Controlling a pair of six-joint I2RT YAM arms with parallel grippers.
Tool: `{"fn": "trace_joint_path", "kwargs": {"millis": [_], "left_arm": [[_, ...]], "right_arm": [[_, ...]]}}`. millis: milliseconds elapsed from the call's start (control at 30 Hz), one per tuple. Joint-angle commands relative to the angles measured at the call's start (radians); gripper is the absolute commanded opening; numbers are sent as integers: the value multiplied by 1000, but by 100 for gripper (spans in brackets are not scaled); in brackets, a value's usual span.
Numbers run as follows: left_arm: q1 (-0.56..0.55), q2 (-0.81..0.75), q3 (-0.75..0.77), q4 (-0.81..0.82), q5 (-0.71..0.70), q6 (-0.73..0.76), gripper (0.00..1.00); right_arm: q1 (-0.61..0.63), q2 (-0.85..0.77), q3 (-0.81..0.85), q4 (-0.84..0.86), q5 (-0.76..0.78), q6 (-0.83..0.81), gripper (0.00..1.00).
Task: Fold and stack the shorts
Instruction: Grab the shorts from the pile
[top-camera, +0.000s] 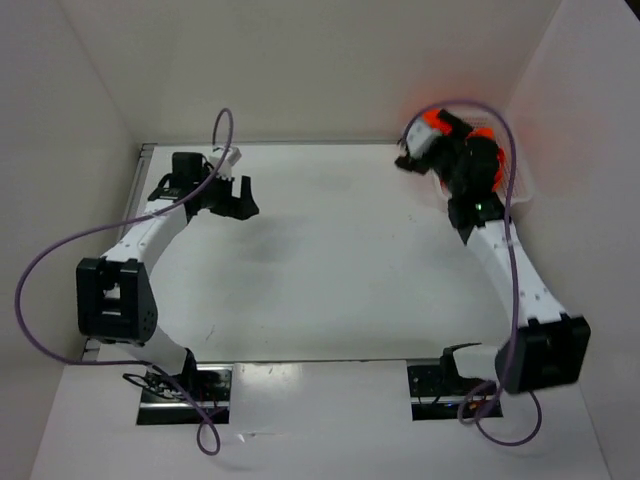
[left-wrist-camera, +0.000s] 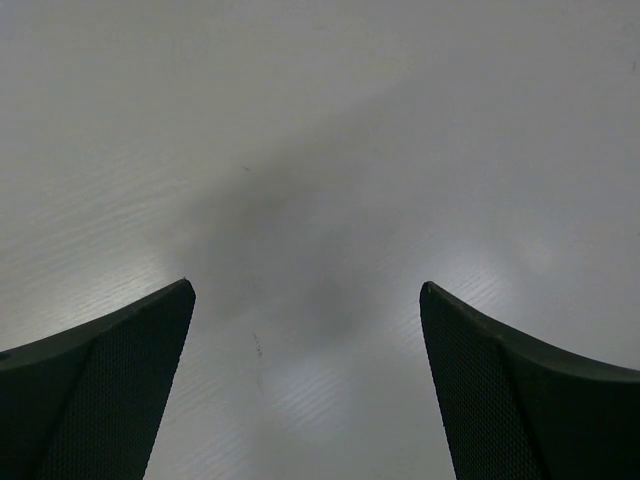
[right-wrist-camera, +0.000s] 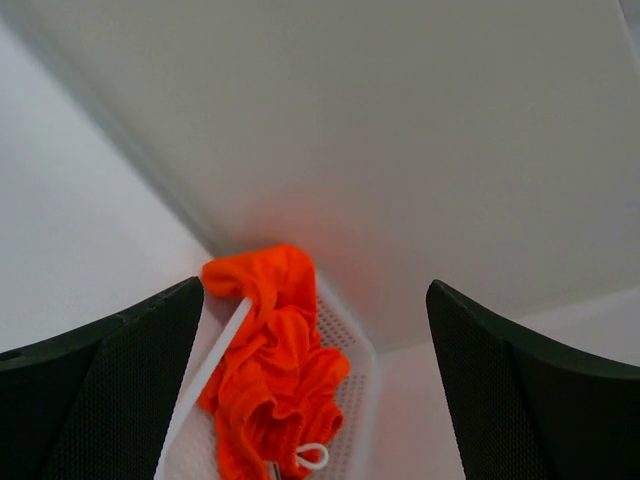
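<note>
Left hand (left-wrist-camera: 307, 286): released, with both dark textured fingers (left-wrist-camera: 110, 390) spread wide and nothing gripped. It hung over bare white table (left-wrist-camera: 320, 120) on the far-left side of the work area. A soft shadow lay on the surface beneath it.

Right hand (right-wrist-camera: 313, 287): released as well, fingers standing wide apart. The right arm (top-camera: 510, 270) was stretched to the far-right corner, where two white walls meet. The hand was poised there above the white perforated plastic basket (right-wrist-camera: 352, 345).

Bright orange thin fabric shorts (right-wrist-camera: 270, 370): bunched in a loose, crumpled heap inside the basket, unfolded. One lobe of cloth hung over the left rim by the back wall. A loop of white drawstring (right-wrist-camera: 312, 457) lay on the fabric at the near end of the heap. In the right wrist view the shorts appeared between the two fingers but below them, and contact could not be confirmed. From above, orange cloth showed on either side of the hand, most of it screened by the wrist.

A purple cable (top-camera: 60, 250) looped from each arm. Both arm bases sat at the near table edge.
</note>
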Motion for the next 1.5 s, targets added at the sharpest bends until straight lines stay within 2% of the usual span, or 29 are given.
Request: {"fn": "trace_joint_path", "kwargs": {"millis": [0,33,67,100,167,200,233,500,700,833,967,1100,1133,1267,1467], "left_arm": [[-82,53,97,-55,-137,4,100],[-105,92,141,-68,-147,4,100],[-105,109,161,-80,-147,4,100],[-116,141,180,-110,-147,4,100],[-116,165,224,-140,-133,4,100],[-116,180,224,-161,-119,4,100],[-125,180,236,-161,-110,4,100],[-125,200,267,-193,-135,4,100],[-125,200,258,-227,-153,4,100],[-151,209,272,-238,-188,4,100],[-175,209,281,-238,-208,4,100],[-176,209,281,-238,-208,4,100],[-176,209,281,-238,-208,4,100],[-176,209,281,-238,-190,4,100],[-176,209,281,-238,-181,4,100]], "right_arm": [[-71,266,256,-91,262,479,96],[-93,399,316,-124,262,612,96],[-119,470,464,-172,262,697,96],[-151,542,546,-281,247,783,96],[-240,739,773,-430,195,1011,92],[-260,788,827,-453,184,1062,90],[-272,820,874,-454,184,1092,88],[-318,1020,945,-401,306,1141,80],[-328,1054,901,-420,228,1158,77],[-328,1063,862,-420,363,1230,74],[-328,1051,862,-429,434,1282,64],[-328,988,862,-464,495,1311,44],[-328,973,850,-474,528,1328,43],[-328,873,731,-484,521,1342,43],[-328,862,675,-445,429,1316,47]]}}
